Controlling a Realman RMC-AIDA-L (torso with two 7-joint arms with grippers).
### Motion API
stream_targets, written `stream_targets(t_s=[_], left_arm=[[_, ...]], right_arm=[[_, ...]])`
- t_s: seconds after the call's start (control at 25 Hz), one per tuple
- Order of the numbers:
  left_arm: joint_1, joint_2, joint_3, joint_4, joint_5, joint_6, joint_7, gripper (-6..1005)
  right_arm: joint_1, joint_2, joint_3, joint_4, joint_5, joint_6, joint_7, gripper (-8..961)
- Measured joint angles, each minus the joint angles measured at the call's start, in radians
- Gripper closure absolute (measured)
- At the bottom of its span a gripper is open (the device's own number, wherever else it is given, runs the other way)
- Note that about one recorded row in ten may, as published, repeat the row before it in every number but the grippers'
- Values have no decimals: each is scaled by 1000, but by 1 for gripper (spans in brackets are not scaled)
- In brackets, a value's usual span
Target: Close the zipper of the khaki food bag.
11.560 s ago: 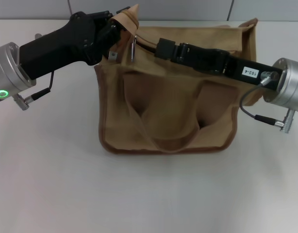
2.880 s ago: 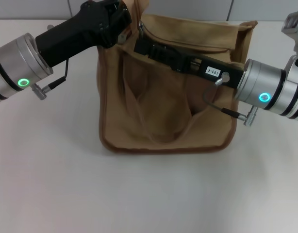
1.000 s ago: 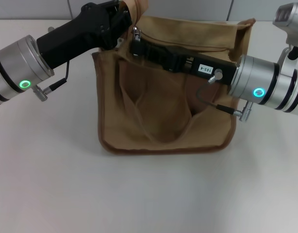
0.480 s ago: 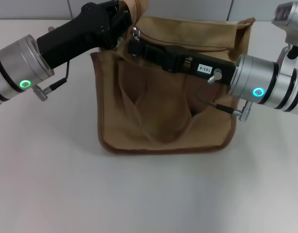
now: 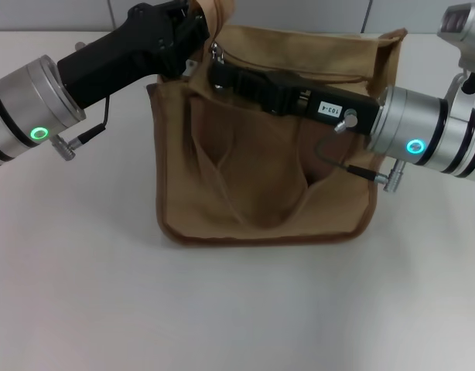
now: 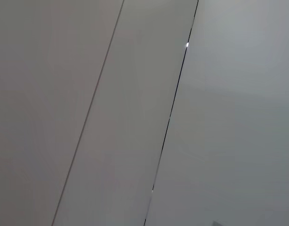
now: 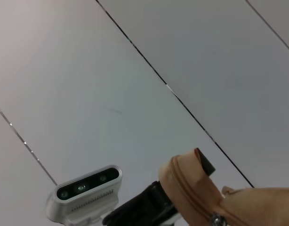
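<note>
boxy tan canvas khaki food bag (image 5: 261,185), left gripper (image 5: 197,22) pinching its corner, right gripper (image 5: 215,76) at silver zipper (image 5: 216,52) pull

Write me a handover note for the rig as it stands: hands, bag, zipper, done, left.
Left hand: shut on the bag's top left corner, holding it up.
Right hand: at the pull tab by that corner; grip can't be confirmed.
Bag: upright on the table, front pocket facing the head camera.
Done: corner pinned, tab reached.
Left: draw the zipper closed; its top looks open toward the right end.
</note>
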Motion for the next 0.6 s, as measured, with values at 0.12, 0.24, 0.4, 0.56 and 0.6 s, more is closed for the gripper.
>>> stream_targets(t_s=[0.12, 0.24, 0.4, 0.56, 0.6], left_arm=[[5, 1, -2, 0, -7, -3, 9, 970], [21, 1, -1, 0, -32, -10, 10, 969], [52, 1, 5, 0, -83, -23, 10, 969], [70, 3, 6, 0, -107, -26, 10, 968], [72, 3, 5, 1, -109, -26, 10, 968]], right_arm=[[-15, 0, 0, -3, 2, 0, 0, 954], [-56, -2, 6, -25, 5, -2, 5, 955], [-122, -6, 11, -63, 6, -4, 18, 955], [-171, -8, 11, -102, 7, -3, 46, 956], [-180, -8, 11, -105, 6, -3, 48, 956]])
